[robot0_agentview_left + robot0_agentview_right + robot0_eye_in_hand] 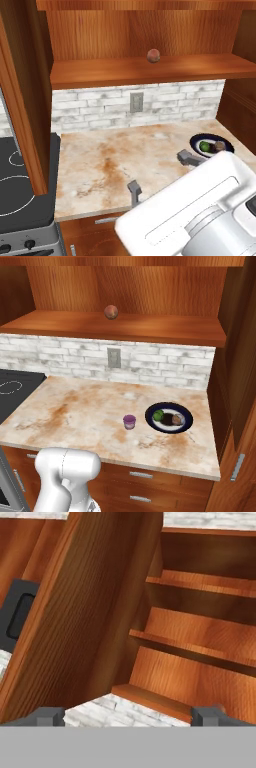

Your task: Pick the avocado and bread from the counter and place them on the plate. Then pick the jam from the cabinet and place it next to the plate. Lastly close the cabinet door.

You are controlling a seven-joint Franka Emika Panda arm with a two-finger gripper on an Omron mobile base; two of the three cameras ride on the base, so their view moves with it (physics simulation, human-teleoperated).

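The plate [169, 428] lies at the right end of the counter [75, 411], with the green avocado [158, 415] and the grey-brown bread [175, 419] side by side on it. Just left of the plate, the purple jam [129, 421] stands upright on the counter. In the left base view the plate [200, 138] holds the avocado [204, 146] and bread [219, 146]. My gripper [158, 171] hovers over the counter's front edge, open, with nothing between its fingers. In the hand view my gripper [129, 717] faces a wide wooden door panel [95, 612] of the cabinet [140, 70], with shelves to its right.
A reddish-brown ball [153, 55] rests on the cabinet shelf. An open door [20, 100] hangs at the left, above the black stovetop [20, 185]. A wall outlet [114, 358] sits in the brick backsplash. Drawers [140, 476] run below the counter.
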